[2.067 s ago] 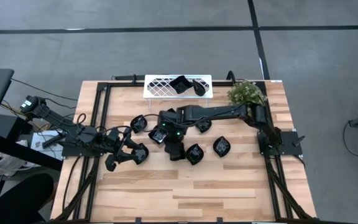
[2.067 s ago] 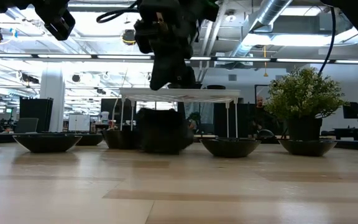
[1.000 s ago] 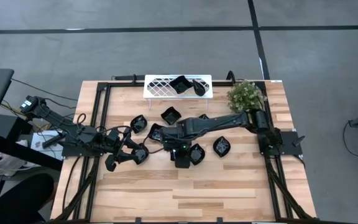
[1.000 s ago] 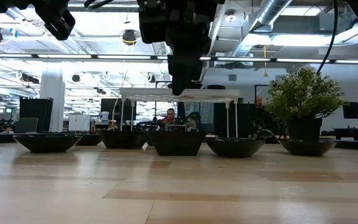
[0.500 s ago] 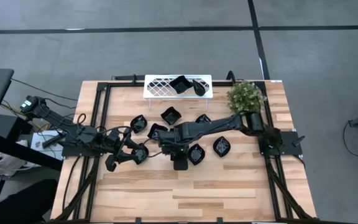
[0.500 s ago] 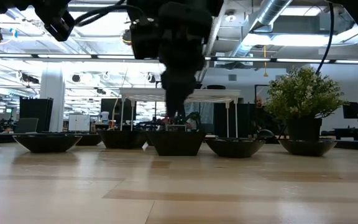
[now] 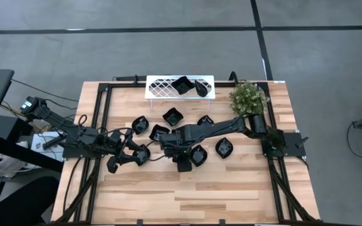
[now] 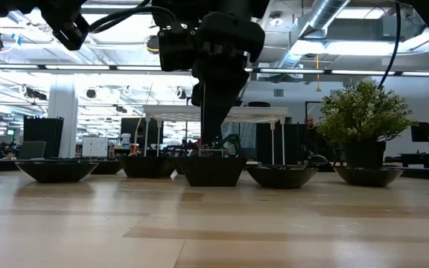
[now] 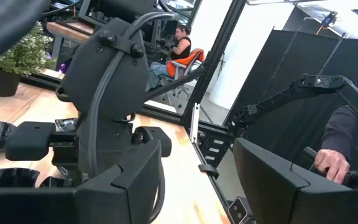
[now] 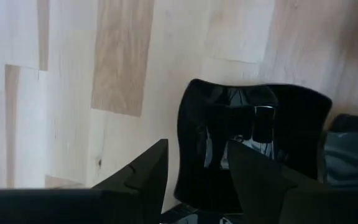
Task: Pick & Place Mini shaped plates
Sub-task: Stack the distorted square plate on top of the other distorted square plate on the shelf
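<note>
Several glossy black mini plates lie mid-table; two more [image 7: 182, 85] rest in the white lattice tray [image 7: 159, 88]. My right gripper [image 7: 168, 141] points down, open, over a wavy-edged square plate [image 10: 253, 143] [image 8: 211, 170]. One finger stands outside its rim [image 10: 185, 149] and the other over its hollow. My left gripper [image 9: 197, 162] is open and empty. It hangs above the table's left side [image 7: 126, 149], beside another plate [image 7: 142, 154]. My right gripper's fingers [image 10: 145, 168] stand on either side of the square plate's rim, coming from above. I cannot tell whether they touch it. The plate rests flat on the table.
Other plates lie close around the right gripper, one to its left [image 7: 140, 124] and two on the near right [image 7: 198, 155] [image 7: 224, 147]. A potted plant [image 7: 249, 95] stands at the far right. Bare wood lies toward the near edge. A person's hand [image 9: 331, 163] shows beyond the table.
My right gripper has come down from above the tray's height toward the square plate in the middle and shifted a little toward the table's near edge. The plate was tilted up in that gripper and now lies flat on the table.
</note>
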Controlling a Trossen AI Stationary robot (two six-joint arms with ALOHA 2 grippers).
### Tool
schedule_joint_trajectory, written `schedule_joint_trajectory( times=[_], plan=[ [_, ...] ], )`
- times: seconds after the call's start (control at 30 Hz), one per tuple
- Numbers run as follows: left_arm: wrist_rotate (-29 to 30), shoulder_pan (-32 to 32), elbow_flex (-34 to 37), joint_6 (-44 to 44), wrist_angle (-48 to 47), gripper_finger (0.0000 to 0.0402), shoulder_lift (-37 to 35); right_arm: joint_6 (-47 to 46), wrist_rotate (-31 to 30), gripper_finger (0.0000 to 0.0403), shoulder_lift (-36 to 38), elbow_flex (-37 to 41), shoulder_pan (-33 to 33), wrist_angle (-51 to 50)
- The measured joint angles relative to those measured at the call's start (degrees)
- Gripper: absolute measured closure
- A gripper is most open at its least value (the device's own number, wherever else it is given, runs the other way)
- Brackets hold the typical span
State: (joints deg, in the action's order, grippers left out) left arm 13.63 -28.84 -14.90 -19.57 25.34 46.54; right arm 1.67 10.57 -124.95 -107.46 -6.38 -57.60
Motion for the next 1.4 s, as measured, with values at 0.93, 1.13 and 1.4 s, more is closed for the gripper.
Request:
schedule_joint_trajectory(
  times=[0.93, 1.13, 1.4],
  plan=[
    [0.0, 0.0, 0.0, 0.3, 0.0, 0.0197, 0.0, -9.0, -4.6, 0.0281, 0.3, 0.0, 5.0, -16.6],
    [0.0, 0.0, 0.0, 0.3, 0.0, 0.0197, 0.0, -8.6, -4.5, 0.0282, 0.4, 0.0, 4.9, -19.6],
    [0.0, 0.0, 0.0, 0.2, 0.0, 0.0197, 0.0, -7.1, -5.9, 0.0279, 5.8, 0.6, 4.7, -15.5]
  ],
)
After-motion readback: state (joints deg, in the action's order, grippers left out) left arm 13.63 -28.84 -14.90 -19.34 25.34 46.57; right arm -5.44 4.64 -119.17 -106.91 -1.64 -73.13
